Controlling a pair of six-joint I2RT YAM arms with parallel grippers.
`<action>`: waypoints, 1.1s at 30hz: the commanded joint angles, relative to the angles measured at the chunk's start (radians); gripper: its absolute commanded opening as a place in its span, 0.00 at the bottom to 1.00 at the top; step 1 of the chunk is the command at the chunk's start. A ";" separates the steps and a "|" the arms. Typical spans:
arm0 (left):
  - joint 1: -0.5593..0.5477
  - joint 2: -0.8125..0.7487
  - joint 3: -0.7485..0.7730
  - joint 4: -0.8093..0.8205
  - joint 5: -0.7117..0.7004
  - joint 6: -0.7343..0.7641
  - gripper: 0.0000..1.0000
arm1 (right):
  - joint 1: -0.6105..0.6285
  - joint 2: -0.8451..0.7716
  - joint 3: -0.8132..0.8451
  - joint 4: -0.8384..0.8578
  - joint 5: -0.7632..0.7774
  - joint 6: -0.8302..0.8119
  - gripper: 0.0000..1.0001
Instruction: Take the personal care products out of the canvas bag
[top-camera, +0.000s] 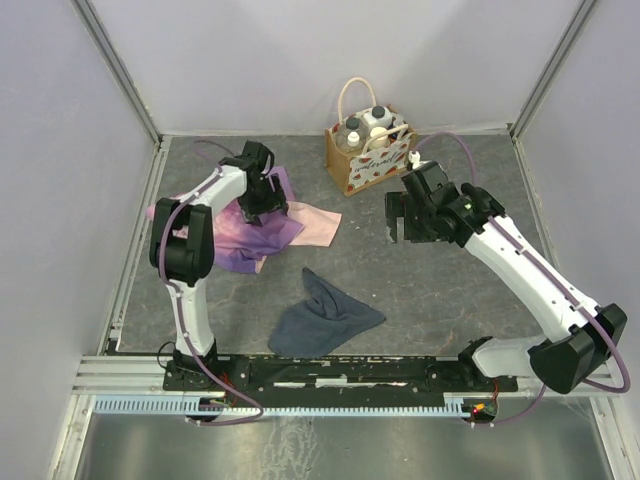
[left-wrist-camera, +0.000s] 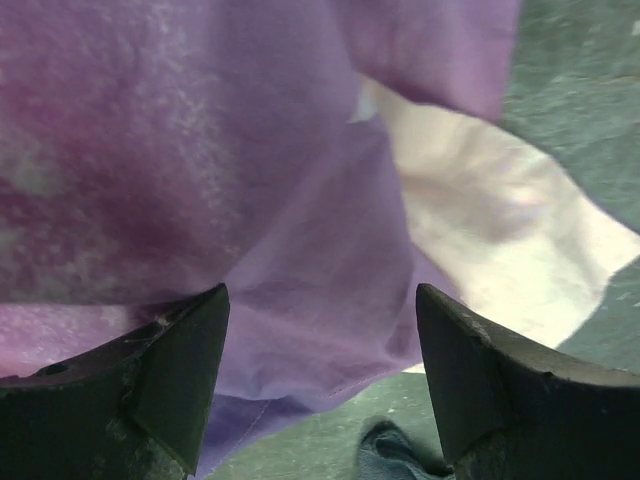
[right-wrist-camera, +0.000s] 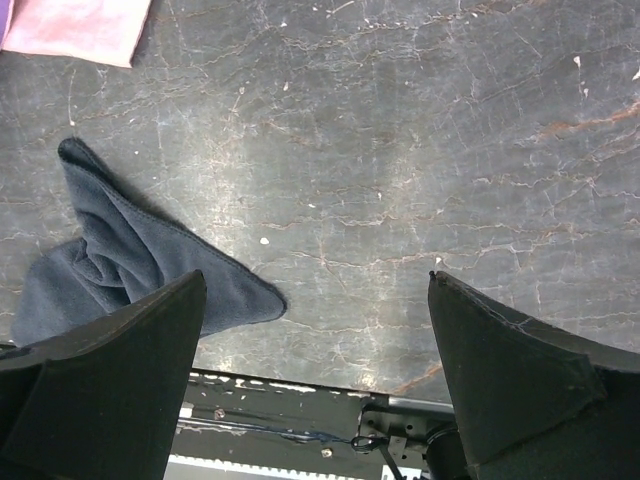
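Top external view: the canvas bag (top-camera: 375, 168) stands upright in the upper centre of the frame on the table (top-camera: 450, 290). Its mouth faces up, its red-printed side faces the arms, and its long axis runs roughly left to right. The personal care products (top-camera: 366, 126) stand inside it, caps upward.

The left gripper (top-camera: 263, 205) hangs over the pink-purple garment (top-camera: 255, 235) at centre left. The right gripper (top-camera: 400, 222) is just below and right of the bag, apart from it. The grey-blue cloth (top-camera: 320, 315) lies at lower centre.

Left wrist view: the left gripper (left-wrist-camera: 318, 295) has its fingers spread, with mainly the garment (left-wrist-camera: 200, 150) beneath and no bag in view.

Right wrist view: the right gripper (right-wrist-camera: 318, 280) has its fingers spread wide over bare table, with the cloth (right-wrist-camera: 110, 260) at lower left.
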 joint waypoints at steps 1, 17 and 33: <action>0.054 0.009 -0.006 -0.035 0.008 0.039 0.82 | -0.004 -0.051 -0.032 0.032 0.032 0.010 1.00; 0.497 -0.057 -0.028 -0.023 -0.035 -0.004 0.80 | -0.004 -0.050 -0.050 0.042 0.039 -0.024 1.00; -0.295 -0.442 -0.341 0.052 -0.060 -0.139 0.75 | -0.006 -0.036 0.044 0.036 0.140 -0.027 1.00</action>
